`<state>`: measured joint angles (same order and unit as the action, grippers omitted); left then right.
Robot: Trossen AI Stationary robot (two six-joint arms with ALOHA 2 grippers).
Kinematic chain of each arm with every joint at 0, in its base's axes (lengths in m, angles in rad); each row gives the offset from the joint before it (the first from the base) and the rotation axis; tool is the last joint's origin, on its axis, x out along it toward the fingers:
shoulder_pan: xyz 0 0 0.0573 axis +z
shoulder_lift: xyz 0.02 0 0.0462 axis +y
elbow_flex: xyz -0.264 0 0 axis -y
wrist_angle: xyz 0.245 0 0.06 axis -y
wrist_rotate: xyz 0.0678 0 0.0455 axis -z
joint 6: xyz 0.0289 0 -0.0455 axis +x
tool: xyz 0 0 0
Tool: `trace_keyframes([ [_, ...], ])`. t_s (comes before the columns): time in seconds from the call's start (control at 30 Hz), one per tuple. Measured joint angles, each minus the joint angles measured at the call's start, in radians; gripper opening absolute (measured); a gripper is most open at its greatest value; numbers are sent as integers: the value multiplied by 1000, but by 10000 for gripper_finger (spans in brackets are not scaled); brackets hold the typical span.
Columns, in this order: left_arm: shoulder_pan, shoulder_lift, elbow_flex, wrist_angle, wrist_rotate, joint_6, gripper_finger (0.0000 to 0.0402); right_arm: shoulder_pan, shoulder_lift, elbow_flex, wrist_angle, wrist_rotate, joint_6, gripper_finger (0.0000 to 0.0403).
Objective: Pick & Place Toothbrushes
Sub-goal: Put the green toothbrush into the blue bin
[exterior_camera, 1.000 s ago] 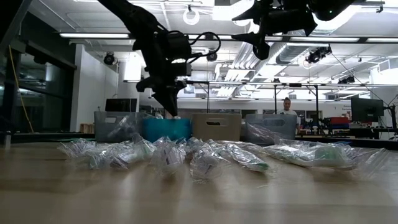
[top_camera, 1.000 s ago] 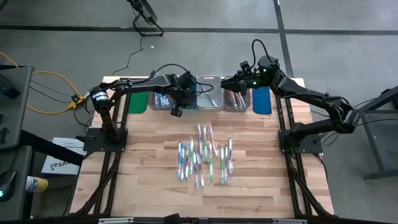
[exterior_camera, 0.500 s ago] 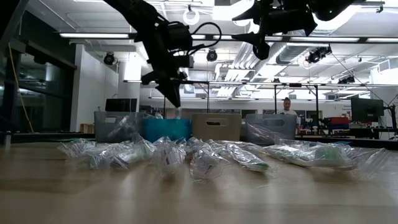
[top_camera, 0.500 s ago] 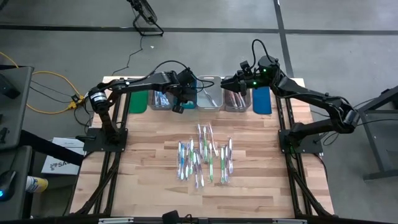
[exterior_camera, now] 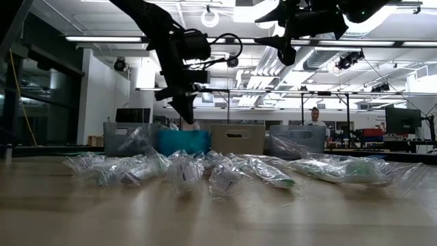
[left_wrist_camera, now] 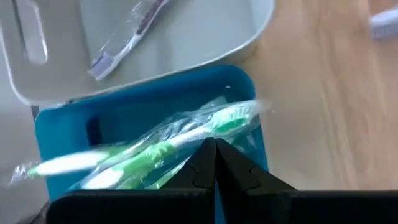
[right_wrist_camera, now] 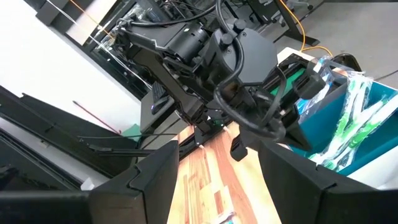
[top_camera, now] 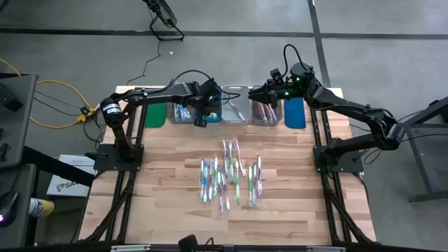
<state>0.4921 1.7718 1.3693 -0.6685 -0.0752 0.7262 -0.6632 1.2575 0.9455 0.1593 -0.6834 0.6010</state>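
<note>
Several wrapped toothbrushes [top_camera: 231, 175] lie in a loose pile mid-table, also seen in the low view [exterior_camera: 218, 171]. A row of bins stands along the far edge. My left gripper [left_wrist_camera: 214, 149] hangs slanting down over the teal bin [left_wrist_camera: 149, 118], shut on a green toothbrush [left_wrist_camera: 186, 140] in a clear wrapper. More green toothbrushes [right_wrist_camera: 348, 118] stick up out of that bin. A purple toothbrush [left_wrist_camera: 127, 37] lies in the grey bin [left_wrist_camera: 249, 31] beside it. My right gripper [right_wrist_camera: 217, 180] waits open, high above the bins at the far right [top_camera: 253, 93]. My left gripper has the green toothbrush's clear wrapper [left_wrist_camera: 208, 134] pinched at its shut fingertips, coming slanting down from above; the fingers hide the exact spot. The toothbrush lies across the teal bin, its head end [left_wrist_camera: 239, 112] at the bin's corner.
From left to right along the far edge are a flat green piece [top_camera: 155, 114], a clear bin with toothbrushes [top_camera: 183, 112], the teal bin, a clear bin [top_camera: 236, 108], a grey bin [top_camera: 266, 112] and a flat blue piece [top_camera: 295, 113]. A person [exterior_camera: 314, 116] stands far behind the table.
My left gripper has rolled and tipped at the wrist over the teal bin. Its tip rose a little, then came partly back down, staying shut with the wrapper at its tip.
</note>
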Motion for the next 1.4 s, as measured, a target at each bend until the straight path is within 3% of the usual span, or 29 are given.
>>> trace_keyframes([
  [0.17, 34, -3, 0, 23, -19, -93, 1, 0, 0, 0, -1, 0, 0, 215],
  [0.23, 51, -3, 0, 22, -8, -61, 1, 0, 0, 0, -5, 0, 0, 215],
  [0.4, 83, -3, 0, 3, 13, 228, 28, 0, 0, 0, -29, -1, -11, 215],
  [0.63, 91, 26, 0, 67, 41, 656, 146, 0, 0, 0, -39, -2, -27, 215],
  [0.73, 82, 52, 1, 87, 43, 760, 180, 0, 0, 0, -46, -1, -26, 215],
  [0.83, 83, 82, 0, 88, 41, 801, 189, 0, 0, 0, -46, -2, -27, 215],
  [1.1, 84, 107, 0, 169, 13, 807, 173, 0, 0, 0, -51, -1, -26, 215],
  [1.4, 84, 95, 0, 167, 4, 784, 31, 0, 0, 0, -52, -1, -26, 215],
])
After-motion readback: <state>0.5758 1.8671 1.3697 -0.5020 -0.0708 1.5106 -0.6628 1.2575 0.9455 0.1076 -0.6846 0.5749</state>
